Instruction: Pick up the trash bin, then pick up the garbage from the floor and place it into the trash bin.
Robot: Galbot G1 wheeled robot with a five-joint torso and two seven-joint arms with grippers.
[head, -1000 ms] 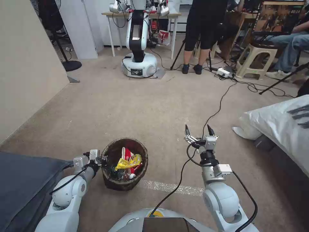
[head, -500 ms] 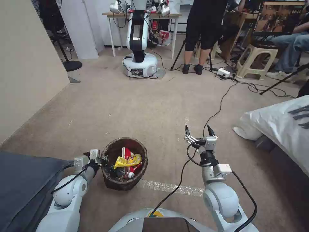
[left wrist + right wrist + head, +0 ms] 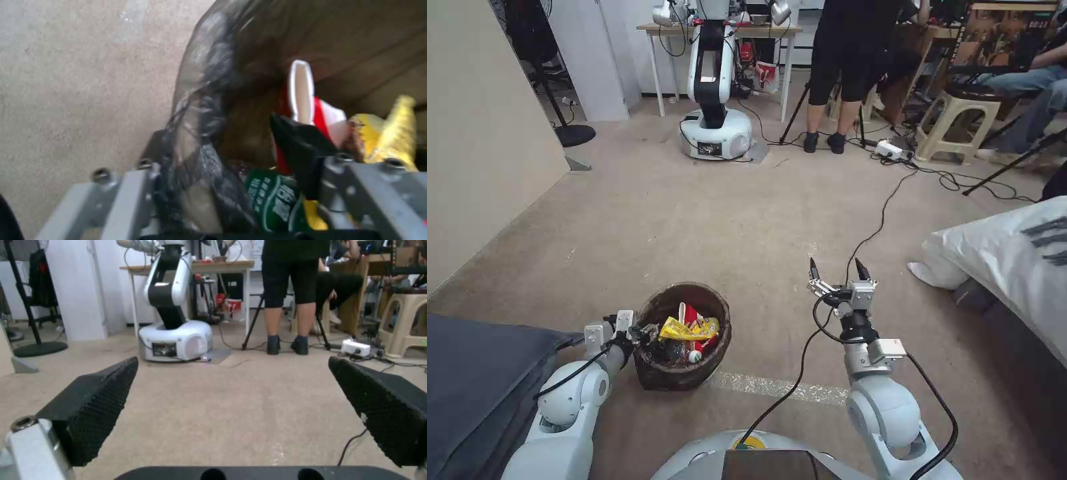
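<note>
Slippage is risked: small round brown trash bin (image 3: 684, 363) with crinkled dark bag is held tilted only by its rim in left gripper (image 3: 639, 331)'s clenched jaws, so packed snack-packet garbage (image 3: 690, 330) could be spilled; right gripper (image 3: 835, 269) hangs with jaws spread, empty.

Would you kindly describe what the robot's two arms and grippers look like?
Both arms are glossy white-grey with rounded joint housings and loose black cables. The left gripper has grey metal finger links with screws; the right gripper has pointed black fingers with a textured surface.
</note>
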